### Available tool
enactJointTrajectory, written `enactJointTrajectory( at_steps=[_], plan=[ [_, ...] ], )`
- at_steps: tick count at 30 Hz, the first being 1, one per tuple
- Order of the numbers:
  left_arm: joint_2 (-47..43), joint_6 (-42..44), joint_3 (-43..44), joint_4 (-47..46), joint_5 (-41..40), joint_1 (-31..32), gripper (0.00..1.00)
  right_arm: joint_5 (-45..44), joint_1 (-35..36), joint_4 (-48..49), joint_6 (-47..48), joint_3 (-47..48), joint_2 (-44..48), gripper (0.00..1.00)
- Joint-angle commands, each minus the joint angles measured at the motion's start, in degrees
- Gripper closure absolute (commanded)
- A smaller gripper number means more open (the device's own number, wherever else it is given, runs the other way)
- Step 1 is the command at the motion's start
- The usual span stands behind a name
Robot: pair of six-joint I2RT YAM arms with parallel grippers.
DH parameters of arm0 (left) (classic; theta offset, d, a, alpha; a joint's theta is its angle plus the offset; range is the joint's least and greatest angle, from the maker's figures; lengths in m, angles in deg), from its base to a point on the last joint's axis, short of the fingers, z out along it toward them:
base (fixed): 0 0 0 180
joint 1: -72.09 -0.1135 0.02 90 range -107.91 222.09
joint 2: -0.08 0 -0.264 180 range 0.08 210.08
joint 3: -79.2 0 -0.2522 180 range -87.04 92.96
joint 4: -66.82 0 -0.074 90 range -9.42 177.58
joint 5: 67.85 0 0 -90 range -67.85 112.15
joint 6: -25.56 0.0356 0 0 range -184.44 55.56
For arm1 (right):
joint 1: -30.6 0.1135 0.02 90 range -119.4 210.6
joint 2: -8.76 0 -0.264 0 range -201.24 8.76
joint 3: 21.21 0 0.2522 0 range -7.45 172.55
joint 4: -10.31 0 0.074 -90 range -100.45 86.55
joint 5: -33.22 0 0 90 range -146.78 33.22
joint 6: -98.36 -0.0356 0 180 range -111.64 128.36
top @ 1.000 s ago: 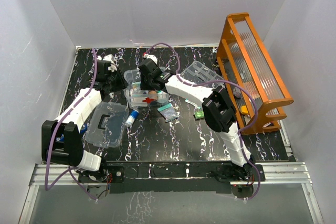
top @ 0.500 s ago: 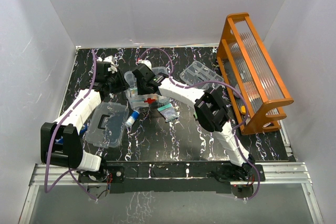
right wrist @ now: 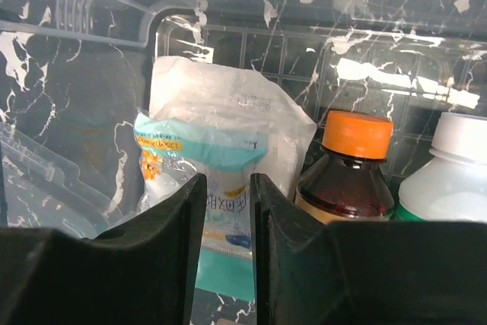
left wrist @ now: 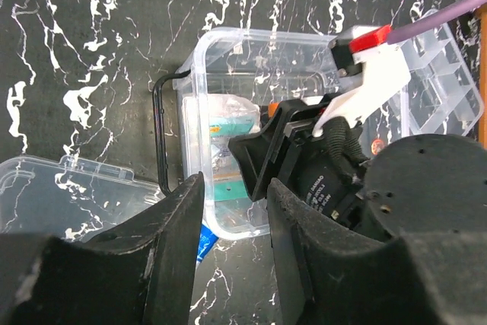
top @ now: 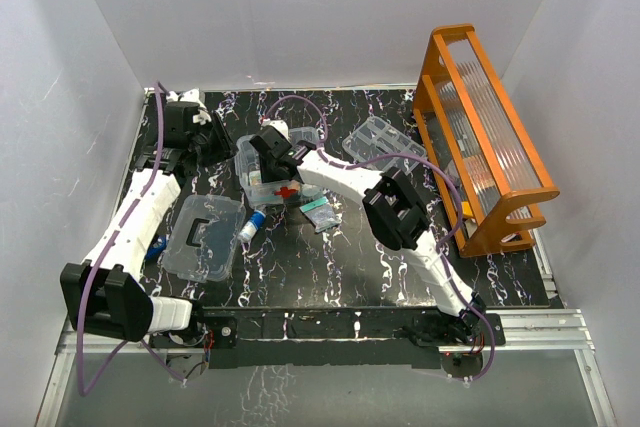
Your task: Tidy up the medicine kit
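Medicine kit open at mid-table, both arms near it.
The clear lid [top: 203, 237] lay nearest, at the left, off the box [top: 275, 190]. Inside the box, the right gripper [right wrist: 228, 188] hung over a packet [right wrist: 221, 127], fingers slightly apart, holding nothing. The left gripper [left wrist: 234, 188], fingers spread and empty, was left of the box. The divided tray [top: 378, 137] lay behind, to the right.

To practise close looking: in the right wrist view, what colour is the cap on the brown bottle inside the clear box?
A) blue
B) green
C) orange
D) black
C: the brown bottle standing in the clear box has an orange cap, and it sits between the packet and a white bottle.
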Motion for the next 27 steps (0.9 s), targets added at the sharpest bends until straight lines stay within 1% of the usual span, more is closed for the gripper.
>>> enactJointTrajectory(
  at_steps=[1, 8, 11, 15, 17, 20, 24, 27],
  plan=[
    [-3.49, 0.39, 3.71, 4.3, -1.93, 0.14, 0.61, -1.24, 0.14, -0.53, -1.94, 3.38, 0.98, 0.7],
    [-5.05, 0.46, 7.16, 7.11, -2.32, 0.11, 0.6, -1.07, 0.0, -0.74, -3.18, 3.57, 6.53, 0.61],
    [-5.99, -1.0, 6.53, 6.44, 1.02, 0.15, 0.59, -0.55, -0.33, -0.88, -3.44, 2.9, 9.61, 0.59],
    [-7.43, -2.17, 5.46, 6.19, 5.57, 0.15, 0.55, 0.49, -0.56, -0.08, -2.82, -2.01, 15.94, 0.58],
    [-8.81, -2.02, 4.48, 5.75, 7.63, 0.08, 0.53, 0.57, -0.61, 1.17, -2.02, -6.6, 20.48, 0.57],
    [-11.35, -0.78, 2.28, 4.6, 10.45, 0.13, 0.49, -0.16, -0.85, 3.94, -0.62, -16.63, 28.81, 0.53],
    [-14.96, 0.48, -2.0, 3.02, 12.8, 0.15, 0.47, -4.49, -1.08, 7.78, 0.24, -32.75, 43.23, 0.51],
    [-17.06, 0.6, -5.1, 2.01, 14.7, 0.11, 0.46, -7.93, -1.58, 10.96, 0.05, -44.36, 51.45, 0.46]
  ],
)
